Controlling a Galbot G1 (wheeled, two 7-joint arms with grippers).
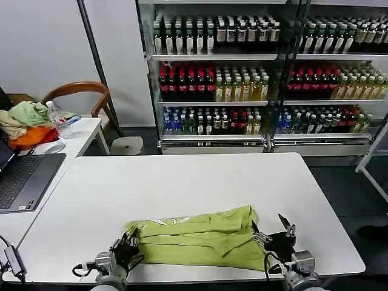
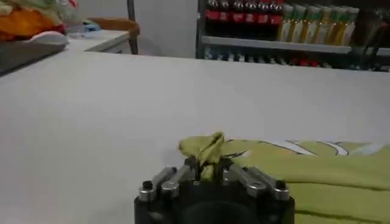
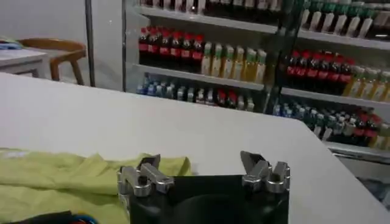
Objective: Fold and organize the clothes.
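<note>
With left gripper (image 2: 210,172) pinching only a shirt (image 1: 200,242) corner and right gripper (image 3: 204,173) spread empty beside it, likely to slip loose or bunch unevenly.

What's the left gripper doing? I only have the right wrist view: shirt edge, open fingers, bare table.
Observer: The left gripper is shut on a bunched bit of the shirt, at the shirt's left end near the table's front edge.
Operator: Is the right one touching cloth?
Observer: In the head view the right gripper sits at the shirt's right end, fingers spread; contact is hard to judge.
Operator: How does the shirt lie?
Observer: As a loosely folded, wrinkled strip running left to right between both grippers.
Operator: Anything else nearby?
Observer: A laptop lies on the side table to the robot's left, apart from the shirt.
</note>
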